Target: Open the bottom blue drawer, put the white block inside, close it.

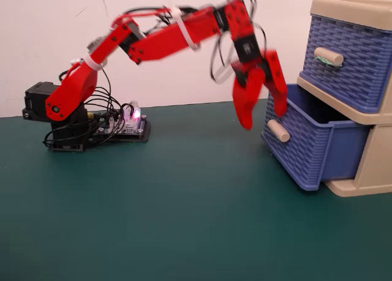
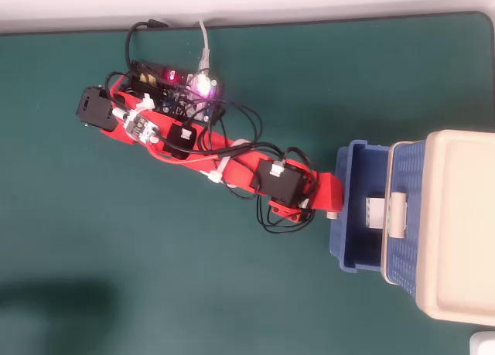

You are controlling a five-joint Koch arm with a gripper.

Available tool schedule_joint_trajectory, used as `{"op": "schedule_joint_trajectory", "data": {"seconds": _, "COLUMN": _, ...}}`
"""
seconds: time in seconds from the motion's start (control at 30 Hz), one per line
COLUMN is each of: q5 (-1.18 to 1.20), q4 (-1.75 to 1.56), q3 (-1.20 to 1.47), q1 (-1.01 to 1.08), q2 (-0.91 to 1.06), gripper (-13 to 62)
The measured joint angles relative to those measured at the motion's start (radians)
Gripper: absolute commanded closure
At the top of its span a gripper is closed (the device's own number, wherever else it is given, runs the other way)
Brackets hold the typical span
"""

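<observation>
The bottom blue drawer [image 1: 300,152] stands pulled out of the beige frame [image 1: 373,164], its plain beige handle [image 1: 278,130] facing the arm. In the overhead view the white block [image 2: 374,213] lies inside the open drawer [image 2: 348,250], near its back. The drawer wall hides the block in the fixed view. My red gripper [image 1: 263,112] is open and empty. It hangs pointing down just above the drawer's handle, both jaws in front of the front wall. It also shows in the overhead view [image 2: 329,196], at the drawer's front edge.
The upper blue drawer [image 1: 346,60] is shut; its handle [image 1: 329,56] bears green tape. The arm's base and lit controller board [image 1: 125,125] sit at the left on the green mat [image 1: 184,220]. A white thing [image 2: 483,343] shows at the bottom right corner.
</observation>
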Motion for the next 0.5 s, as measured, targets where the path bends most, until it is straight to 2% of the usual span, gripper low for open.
{"op": "schedule_joint_trajectory", "data": {"seconds": 0.2, "q5": 0.003, "q4": -0.167, "q3": -0.002, "q1": 0.000, "q2": -0.040, "gripper": 15.7}}
{"op": "schedule_joint_trajectory", "data": {"seconds": 0.37, "q5": 0.011, "q4": -0.445, "q3": -0.002, "q1": -0.008, "q2": -0.117, "gripper": 15.7}}
{"op": "schedule_joint_trajectory", "data": {"seconds": 0.5, "q5": 0.011, "q4": -0.480, "q3": 0.000, "q1": -0.002, "q2": -0.130, "gripper": 15.3}}
